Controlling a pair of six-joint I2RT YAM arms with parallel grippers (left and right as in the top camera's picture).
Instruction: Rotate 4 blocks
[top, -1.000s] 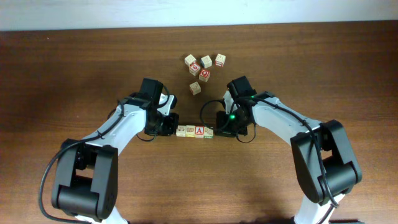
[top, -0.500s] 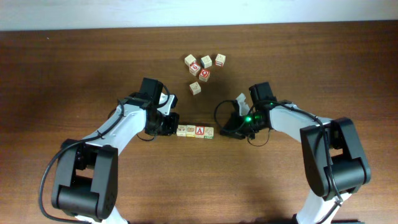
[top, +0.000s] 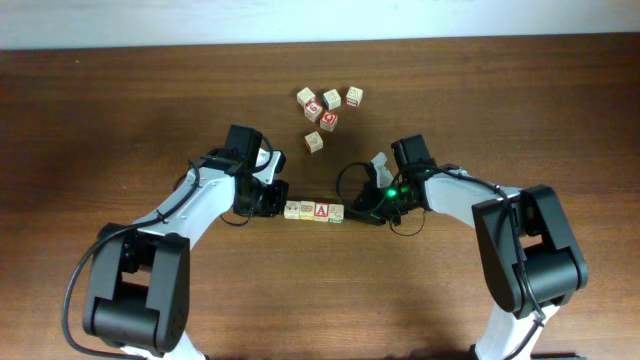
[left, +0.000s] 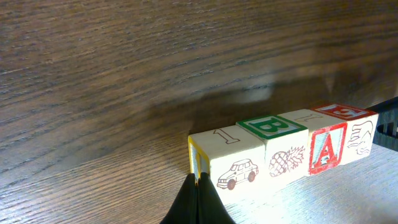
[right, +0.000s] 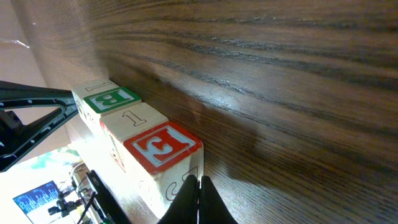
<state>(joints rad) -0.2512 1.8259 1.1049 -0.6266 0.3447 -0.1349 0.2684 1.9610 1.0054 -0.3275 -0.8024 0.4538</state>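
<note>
- As seen from overhead, found the four blocks (top: 314, 211) in one straight row, touching side by side, in the middle of the wooden table (top: 120, 120), between the two arms.
- Read the row from the left wrist camera, nearest first:
  - car block (left: 230, 163), a "1" on top
  - pineapple block (left: 281, 155), a green "B" on top
  - A block (left: 326, 148), red-bordered letter facing the camera
  - hand-print block (left: 362, 134), a red-framed letter face on top
- Logged all four flat on the wood, none lifted or tilted.
- Found left gripper (left: 198, 183) clenched on nothing, fingers pressed together into a single point, tip right at the lower end face of the car block.
- Found right gripper (right: 199, 186) clenched too and empty, tip at the outer end of the hand-print block; cannot tell whether truly touching or just beside.
- Noted six loose cubes (top: 331, 99) scattered toward the far side of the table, well apart from the row, several with red marks on top.
</note>
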